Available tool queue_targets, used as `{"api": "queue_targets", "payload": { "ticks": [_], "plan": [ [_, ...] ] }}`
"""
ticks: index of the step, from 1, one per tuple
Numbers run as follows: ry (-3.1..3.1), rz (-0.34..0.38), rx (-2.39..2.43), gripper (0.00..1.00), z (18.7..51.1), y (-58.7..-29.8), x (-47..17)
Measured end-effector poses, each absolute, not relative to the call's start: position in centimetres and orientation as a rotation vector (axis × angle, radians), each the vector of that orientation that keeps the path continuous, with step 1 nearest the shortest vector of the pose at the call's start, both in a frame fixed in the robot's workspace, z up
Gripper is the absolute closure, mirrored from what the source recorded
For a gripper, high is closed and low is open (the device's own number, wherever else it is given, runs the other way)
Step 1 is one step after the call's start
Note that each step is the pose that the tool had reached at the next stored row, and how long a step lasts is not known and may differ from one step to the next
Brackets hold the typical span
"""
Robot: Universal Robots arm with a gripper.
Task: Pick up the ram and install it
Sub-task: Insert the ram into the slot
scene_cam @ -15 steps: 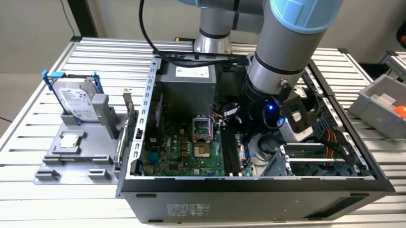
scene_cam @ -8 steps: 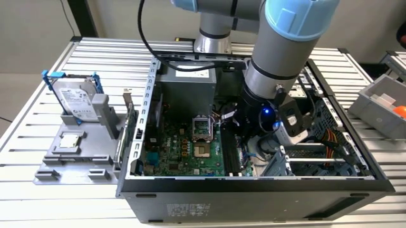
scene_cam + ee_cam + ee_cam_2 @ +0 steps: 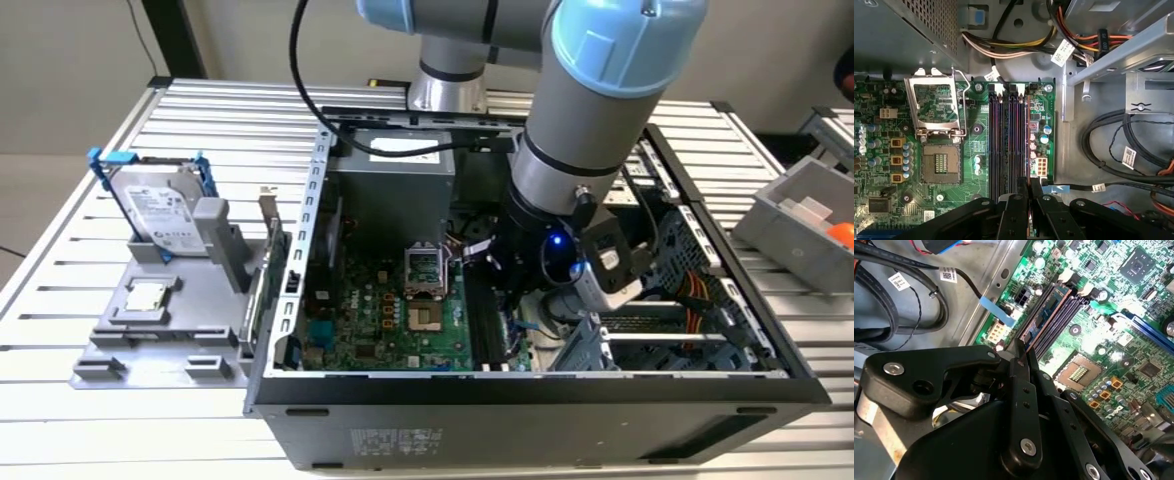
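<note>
Black fingers: my gripper (image 3: 1022,351) is closed on the ram (image 3: 1046,314), pinching its near end.
Ram: in the second wrist view, it stands on edge in the slot nearest the board's edge, bluish face showing, beside the black memory slots (image 3: 1061,320).
First wrist view: the ram (image 3: 1028,145) is seen edge-on, a thin line beside the memory slots, with the open processor socket (image 3: 941,162) well apart.
Exterior view: my arm (image 3: 587,130) reaches down into the open computer case (image 3: 534,400); a hard drive (image 3: 160,210) stands outside on a grey holder, towards the exterior view's left.
</note>
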State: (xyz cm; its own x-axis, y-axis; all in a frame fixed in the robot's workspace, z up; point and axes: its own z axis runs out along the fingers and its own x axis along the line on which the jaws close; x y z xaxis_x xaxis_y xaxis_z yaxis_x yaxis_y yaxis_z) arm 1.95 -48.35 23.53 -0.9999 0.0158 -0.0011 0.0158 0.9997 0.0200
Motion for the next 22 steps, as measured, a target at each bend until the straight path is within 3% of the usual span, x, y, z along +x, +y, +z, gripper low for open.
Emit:
{"api": "queue_targets", "payload": {
  "ticks": [22],
  "plan": [
    [3.140,0.031,0.024,1.00,22.0,-48.3,1.7]
  ]
}}
